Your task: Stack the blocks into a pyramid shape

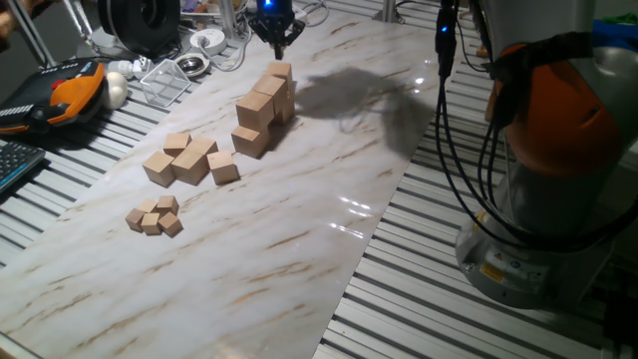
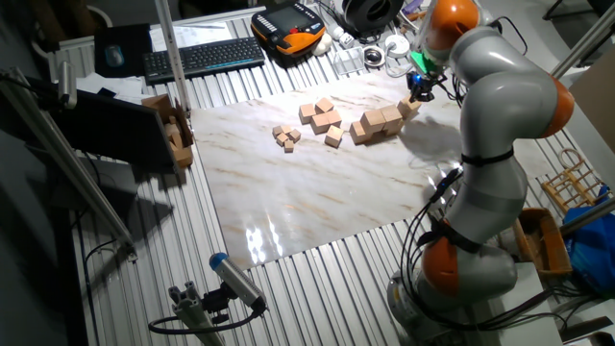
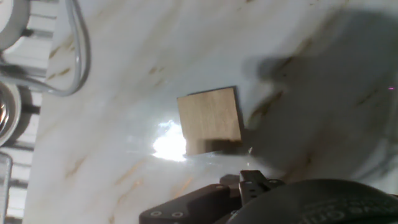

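While the arm reaches across the marble-patterned table (image 1: 299,249), its gripper (image 1: 276,40) hangs at the far end of the slab, just above a cluster of large wooden blocks (image 1: 261,110). From one fixed view the dark fingers point down over the topmost far block (image 1: 280,72), close to it, though I cannot tell if they touch it. The fingers are shut together; nothing appears gripped between them.

The large blocks sit in a tight group, touching one another, some raised on others so the pile steps upward toward the gripper. The other fixed view shows the same group (image 2: 380,122) as a short row with the gripper (image 2: 420,93) at its far right end.

The hand view looks straight down on a single tan block (image 3: 209,119) resting on the glossy surface, a bright glare spot beside it, with part of the dark hand at the bottom edge.

Nearer the table's middle lies a loose group of medium cubes (image 1: 189,160), and closer still a little huddle of tiny cubes (image 1: 155,216), both well apart from the gripper.

Beyond the slab, an orange and black handheld controller (image 1: 65,92) rests on the slatted bench
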`<state>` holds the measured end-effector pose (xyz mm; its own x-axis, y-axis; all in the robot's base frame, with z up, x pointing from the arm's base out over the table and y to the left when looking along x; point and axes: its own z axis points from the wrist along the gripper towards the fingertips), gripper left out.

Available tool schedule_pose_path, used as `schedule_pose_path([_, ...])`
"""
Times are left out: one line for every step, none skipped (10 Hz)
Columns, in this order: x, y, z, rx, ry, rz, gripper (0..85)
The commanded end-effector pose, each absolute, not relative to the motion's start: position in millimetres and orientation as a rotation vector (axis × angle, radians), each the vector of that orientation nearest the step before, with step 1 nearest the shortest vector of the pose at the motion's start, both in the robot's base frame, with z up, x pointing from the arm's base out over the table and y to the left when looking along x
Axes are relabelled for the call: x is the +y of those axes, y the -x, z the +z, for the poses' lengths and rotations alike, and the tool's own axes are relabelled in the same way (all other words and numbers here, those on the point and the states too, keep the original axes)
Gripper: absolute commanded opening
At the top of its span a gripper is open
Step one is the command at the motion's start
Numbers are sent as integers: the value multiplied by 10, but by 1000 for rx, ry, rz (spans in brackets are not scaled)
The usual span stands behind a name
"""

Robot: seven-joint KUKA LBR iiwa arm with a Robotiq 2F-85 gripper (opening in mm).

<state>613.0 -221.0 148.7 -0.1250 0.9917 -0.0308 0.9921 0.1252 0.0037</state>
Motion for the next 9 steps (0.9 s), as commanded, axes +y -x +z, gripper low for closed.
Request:
schedule_pose_path([-2211,-6130,1489,2323,-2101,-7,0])
schedule_pose_path([-2211,-6130,1489,2346,-2086,4,0])
schedule_pose_path([-2211,-6130,1489,2373,-2040,35,0])
schedule_pose_path([-2211,-6130,1489,2414,-1984,71,0])
schedule_pose_path([-2259,-6127,1469,2451,-1930,130,0])
schedule_pose_path([-2288,-6113,1451,2466,-1912,132,0])
schedule_pose_path([-2300,-6113,1432,2454,-1926,133,170])
schedule_pose_path([-2319,-6116,1419,2434,-1938,123,510])
schedule_pose_path([-2367,-6131,1401,2424,-1942,132,680])
